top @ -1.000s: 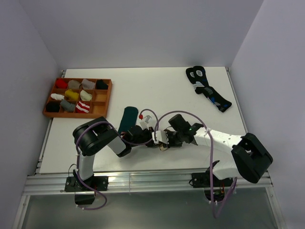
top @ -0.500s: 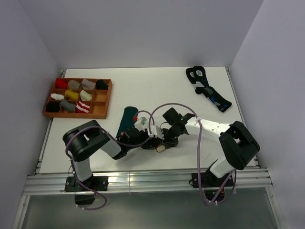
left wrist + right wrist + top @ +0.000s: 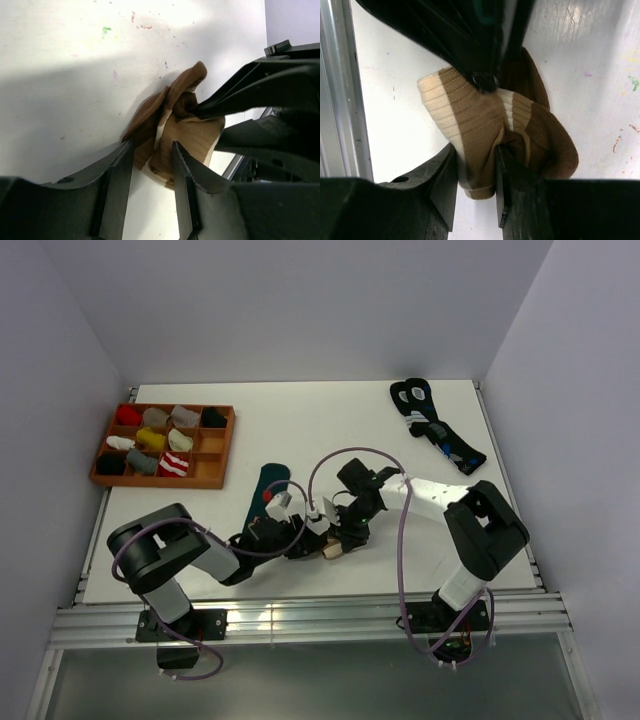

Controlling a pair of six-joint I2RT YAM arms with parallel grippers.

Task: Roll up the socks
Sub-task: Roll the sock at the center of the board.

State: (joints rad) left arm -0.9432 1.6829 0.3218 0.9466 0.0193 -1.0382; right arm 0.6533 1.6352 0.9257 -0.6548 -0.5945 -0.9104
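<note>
The brown sock with cream stripes (image 3: 334, 549) lies bunched on the white table near the front edge, between both grippers. My left gripper (image 3: 312, 539) reaches it from the left and my right gripper (image 3: 346, 531) from the right. In the left wrist view my left gripper (image 3: 150, 152) is opening around a fold of the brown sock (image 3: 187, 132). In the right wrist view my right gripper (image 3: 475, 172) pinches the cream-cuffed end of the sock (image 3: 475, 115). The dark green sock (image 3: 263, 490) lies flat just left of them.
A wooden tray (image 3: 213, 469) with several rolled socks sits at the back left. A pair of black socks with blue-and-white marks (image 3: 436, 427) lies at the back right. The table's front metal rail (image 3: 340, 90) runs close to the brown sock.
Both arms have shifted left over the table. The right gripper has stayed at the sock. The sock is more bunched between the two grippers.
</note>
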